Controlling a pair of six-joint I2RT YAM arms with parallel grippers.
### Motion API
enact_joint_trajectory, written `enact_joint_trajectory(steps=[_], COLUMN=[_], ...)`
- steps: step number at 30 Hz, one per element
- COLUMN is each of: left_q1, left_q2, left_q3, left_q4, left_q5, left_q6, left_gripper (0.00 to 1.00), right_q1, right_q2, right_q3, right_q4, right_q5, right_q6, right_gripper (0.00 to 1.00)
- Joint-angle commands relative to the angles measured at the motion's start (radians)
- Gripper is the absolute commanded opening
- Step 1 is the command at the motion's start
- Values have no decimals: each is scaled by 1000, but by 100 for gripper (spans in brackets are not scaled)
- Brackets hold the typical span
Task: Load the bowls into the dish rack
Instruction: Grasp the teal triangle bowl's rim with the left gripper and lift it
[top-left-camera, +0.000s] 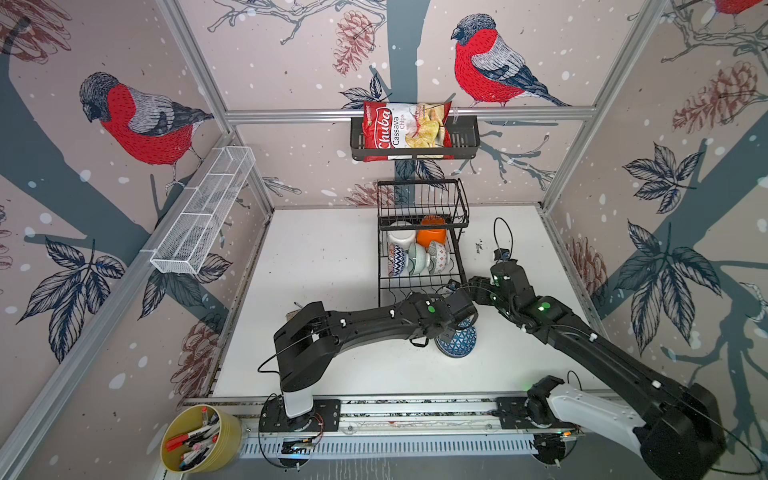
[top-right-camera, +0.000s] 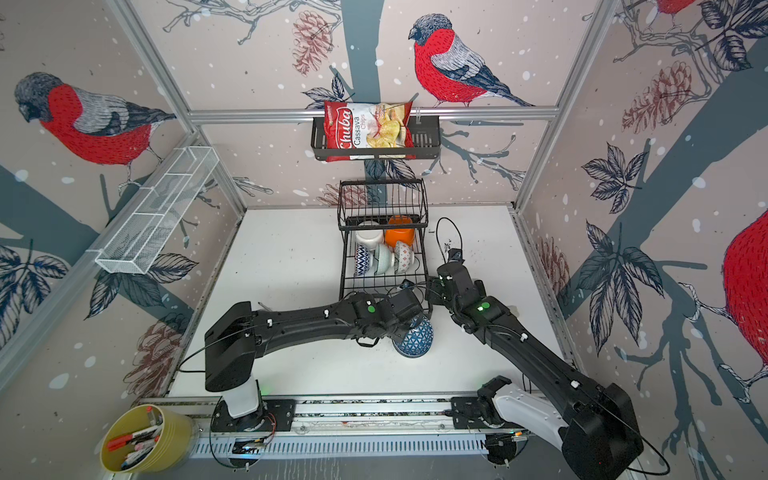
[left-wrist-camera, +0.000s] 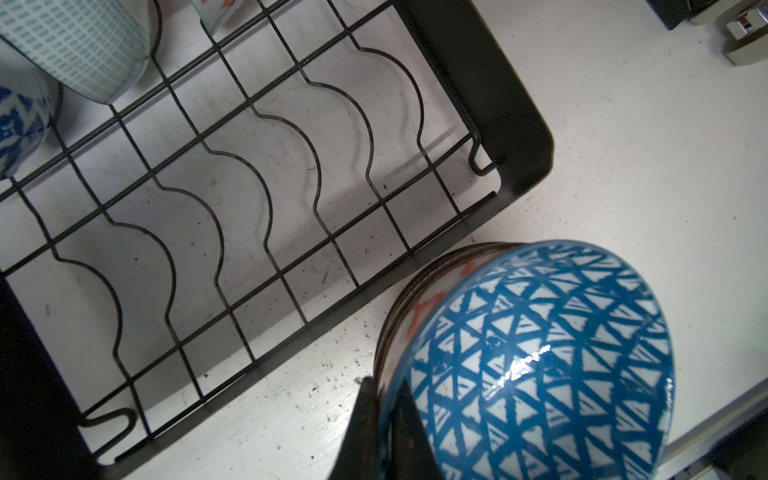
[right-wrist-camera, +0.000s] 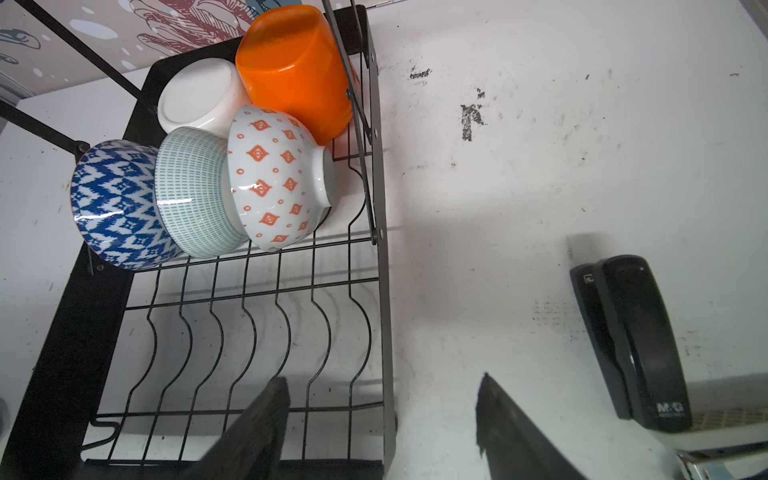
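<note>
Left pincer (left-wrist-camera: 383, 388): clenched on the edge of the blue triangle-patterned bowl (left-wrist-camera: 540, 353). That bowl is tilted, over the surface (left-wrist-camera: 623, 145), just beside the dish rack (left-wrist-camera: 511, 104) corner. Right pincer (right-wrist-camera: 382, 415): released, empty, above the rack's edge. Three bowls (right-wrist-camera: 270, 178) stand loaded inside.

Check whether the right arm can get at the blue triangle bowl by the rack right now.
Probably not cleanly: the left gripper is shut at the bowl's rim, and the left wrist hangs right over it.
</note>
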Motion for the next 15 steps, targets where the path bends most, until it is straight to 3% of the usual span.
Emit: enact_joint_trajectory(steps=[1, 15], left_q1=[-3, -3], left_q2=[-3, -86], left_q3=[9, -51], left_q4=[-1, 114], left_q5=[-23, 0], left_q6=[17, 25], left_gripper=[0, 0], right_q1=[2, 1], right_q2=[-5, -8], right_q3=[7, 11], right_q4=[15, 20], right_q5=[-1, -26], right_q6=[-11, -12], right_gripper=[72, 73])
